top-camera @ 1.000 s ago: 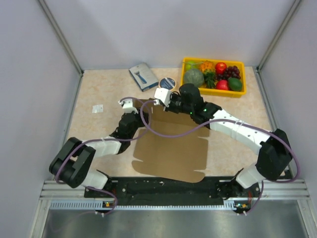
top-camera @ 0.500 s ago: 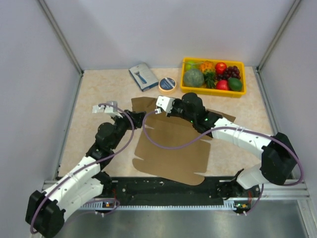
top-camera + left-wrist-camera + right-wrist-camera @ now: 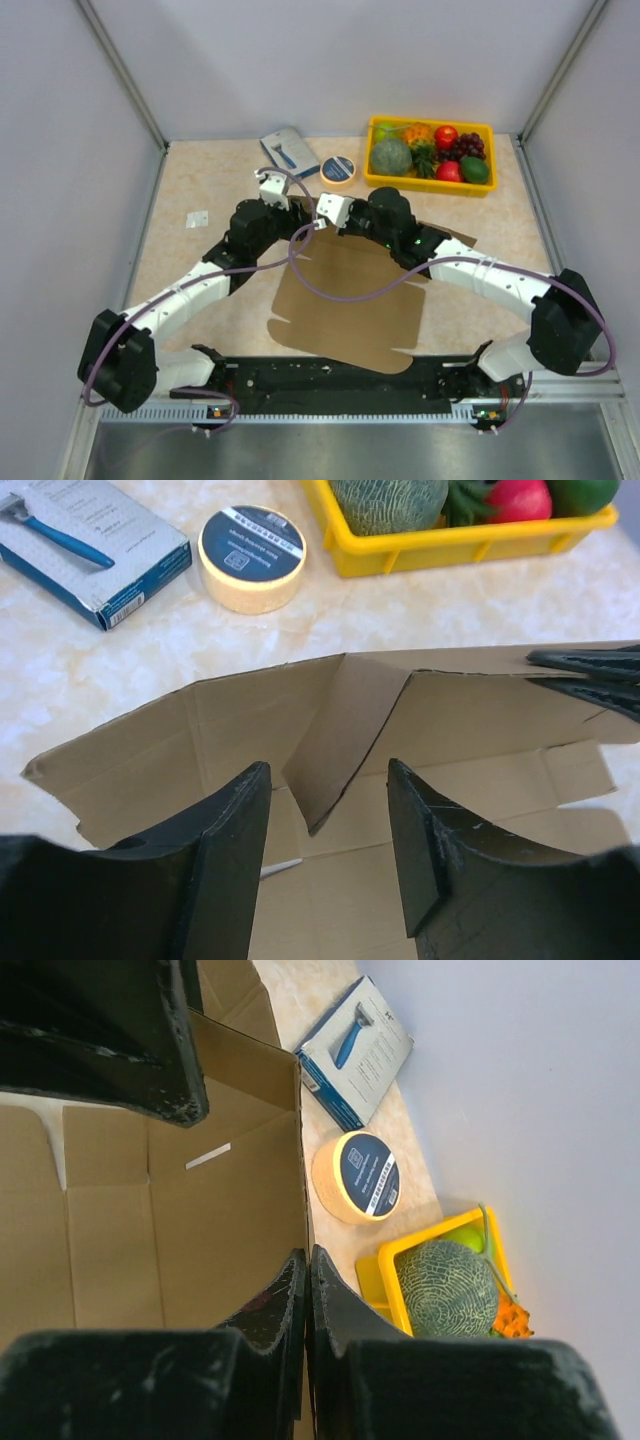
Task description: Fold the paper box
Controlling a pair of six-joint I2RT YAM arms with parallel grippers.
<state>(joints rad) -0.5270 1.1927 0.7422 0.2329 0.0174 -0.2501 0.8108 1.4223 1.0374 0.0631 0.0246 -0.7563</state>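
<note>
One paper box [image 3: 350, 300] lies mid-desk [image 3: 180, 240]. Its flat panels are spread toward the near side, and its far wall stands upright, running left to right. Under the arms the whole sheet's long axis cannot be made out. There are two hands. The right hand [image 3: 308, 1252] is clenched on the upright wall's top edge. The left hand [image 3: 325, 770] is released, its fingers spread either side of an inner flap. Beyond the wall are one tape roll [image 3: 339, 169], one blue-grey packet [image 3: 289, 153] and one yellow fruit tray [image 3: 420, 185]. One white slip [image 3: 197, 218] lies at the left.
</note>
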